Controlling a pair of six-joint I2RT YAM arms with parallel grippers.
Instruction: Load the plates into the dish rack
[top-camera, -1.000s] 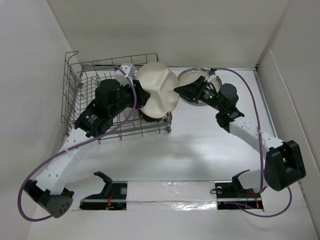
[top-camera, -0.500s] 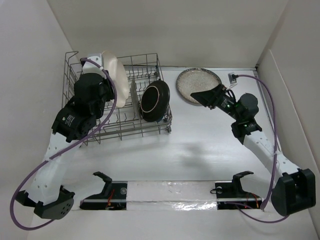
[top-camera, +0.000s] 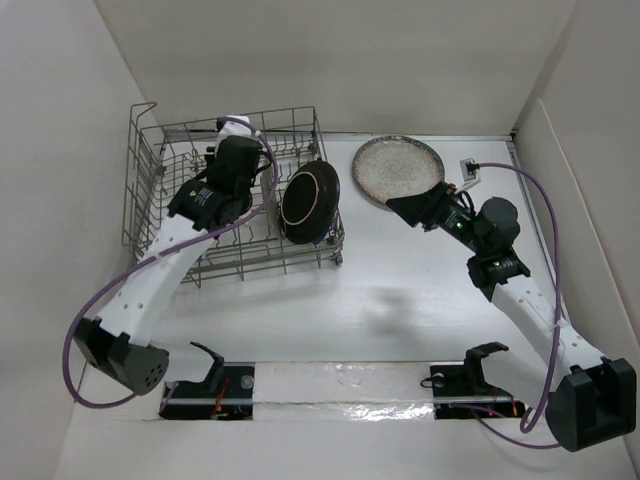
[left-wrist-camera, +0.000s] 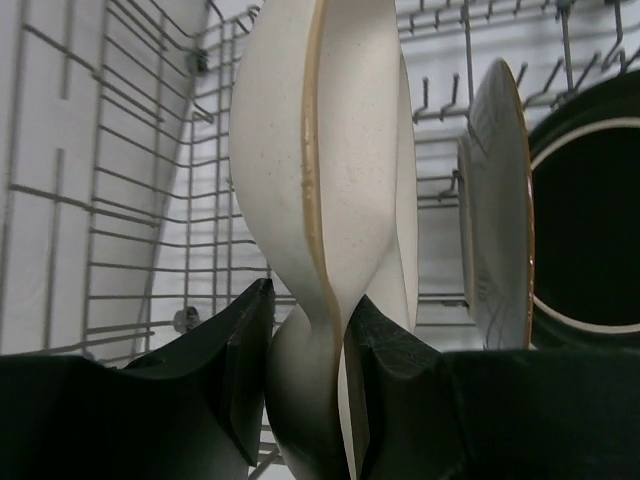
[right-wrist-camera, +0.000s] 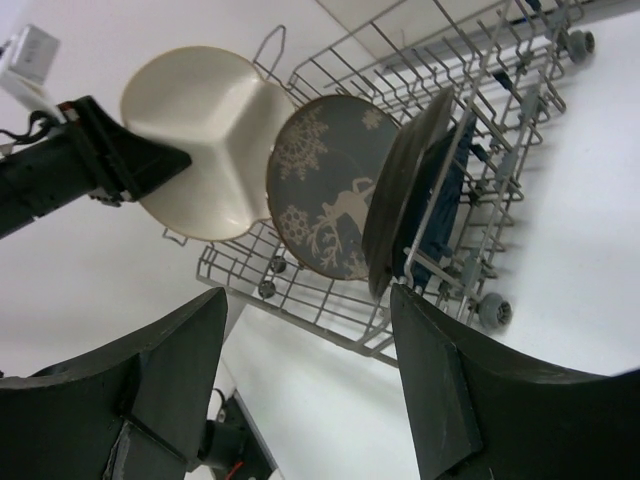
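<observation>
— Two risks, left one first. At 10 o'clock in the overhead view your left gripper (left-wrist-camera: 306, 335) is clamping the rim of the cream divided plate (left-wrist-camera: 345, 150). That plate is still in the air over the dish rack (top-camera: 170, 170), just beside the grey plate (left-wrist-camera: 490, 200).

— What is worrying you there?

— I cannot tell whether its lower edge will sit between tines. Letting go early, you are risking it tipping onto the grey plate and on into the dark-rimmed plate (top-camera: 308, 205).

— And on the right?

— The speckled plate (top-camera: 398, 168) is lying flat on the table (top-camera: 380, 300) at 1 o'clock. Your right gripper (top-camera: 405, 207) is hovering at its near edge, fingers spread, gripping nothing. Coming in shallow, you are risking shoving it away instead of catching its rim.
</observation>
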